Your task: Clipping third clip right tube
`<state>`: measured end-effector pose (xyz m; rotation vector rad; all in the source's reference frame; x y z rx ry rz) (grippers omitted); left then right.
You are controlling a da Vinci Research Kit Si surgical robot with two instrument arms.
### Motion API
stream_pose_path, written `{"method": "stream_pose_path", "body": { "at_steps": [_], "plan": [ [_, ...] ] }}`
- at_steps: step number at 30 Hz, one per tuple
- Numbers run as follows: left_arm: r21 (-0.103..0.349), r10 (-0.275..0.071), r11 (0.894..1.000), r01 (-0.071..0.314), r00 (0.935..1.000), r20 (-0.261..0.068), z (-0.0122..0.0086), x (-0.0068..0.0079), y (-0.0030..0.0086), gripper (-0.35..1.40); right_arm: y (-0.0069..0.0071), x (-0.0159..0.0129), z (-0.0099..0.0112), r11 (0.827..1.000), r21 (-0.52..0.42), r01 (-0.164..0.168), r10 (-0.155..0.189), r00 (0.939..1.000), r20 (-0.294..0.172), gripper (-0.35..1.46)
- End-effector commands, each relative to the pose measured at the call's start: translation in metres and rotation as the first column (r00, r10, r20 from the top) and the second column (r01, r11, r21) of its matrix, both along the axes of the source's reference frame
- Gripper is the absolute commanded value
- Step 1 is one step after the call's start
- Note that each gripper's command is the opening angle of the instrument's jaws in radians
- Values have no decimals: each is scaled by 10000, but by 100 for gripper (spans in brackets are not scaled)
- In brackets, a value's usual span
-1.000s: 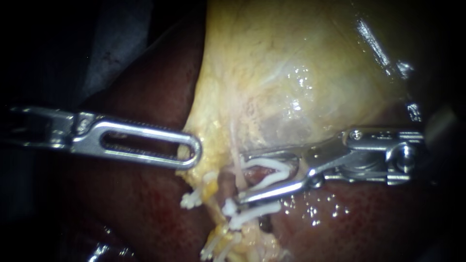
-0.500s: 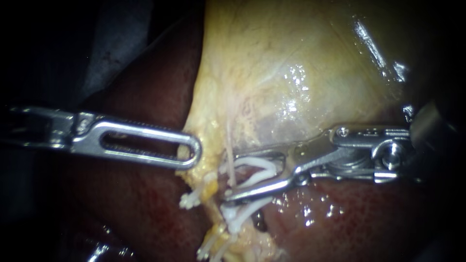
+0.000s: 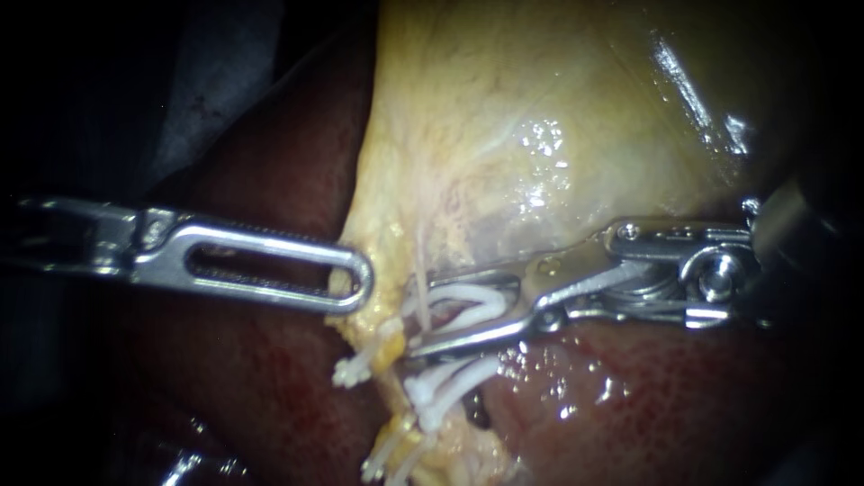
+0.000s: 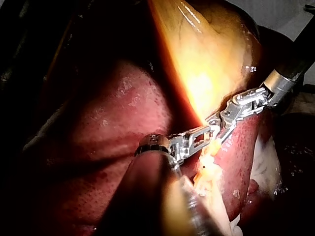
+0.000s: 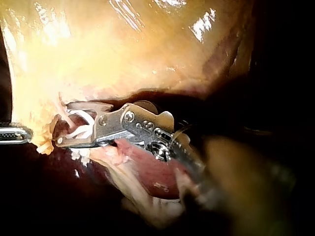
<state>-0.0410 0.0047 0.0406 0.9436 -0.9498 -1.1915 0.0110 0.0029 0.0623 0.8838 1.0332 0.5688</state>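
The yellow gallbladder (image 3: 540, 117) hangs over the dark red liver (image 3: 270, 378). My left instrument (image 3: 358, 279) comes in from the left, its slotted jaws shut on the gallbladder's lower edge. My right instrument (image 3: 419, 317) comes in from the right, its jaws holding a white clip (image 3: 468, 304) from both sides. A thin pale tube (image 3: 421, 270) runs down into the clip's mouth. Just below, two white clips (image 3: 445, 387) sit on the same tube. In the right wrist view the right instrument (image 5: 63, 123) holds the clip (image 5: 81, 129) under the gallbladder (image 5: 123, 54).
Another white clip (image 3: 355, 369) sits on a strand to the left, and more clips (image 3: 391, 454) lie lower down. Wet liver (image 3: 630, 396) lies under the right instrument's shaft. In the left wrist view both instruments meet at the gallbladder's edge (image 4: 211, 132).
My right instrument has slid left along the tissue, and its jaws have narrowed, squeezing the clip's legs closer around the thin tube. The left instrument has stayed put.
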Motion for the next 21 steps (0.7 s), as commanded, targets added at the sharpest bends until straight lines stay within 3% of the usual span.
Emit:
{"method": "stream_pose_path", "body": {
  "at_steps": [1,21],
  "plan": [
    [-1,3,10000,-3,10000,1,0,0,0,-35,0,1,0,10000,-3,1,-1,10000,-1,40],
    [-1,5,10000,-5,10000,2,1,0,0,-35,1,3,1,9997,-36,-241,241,9996,113,23]
  ]
}}
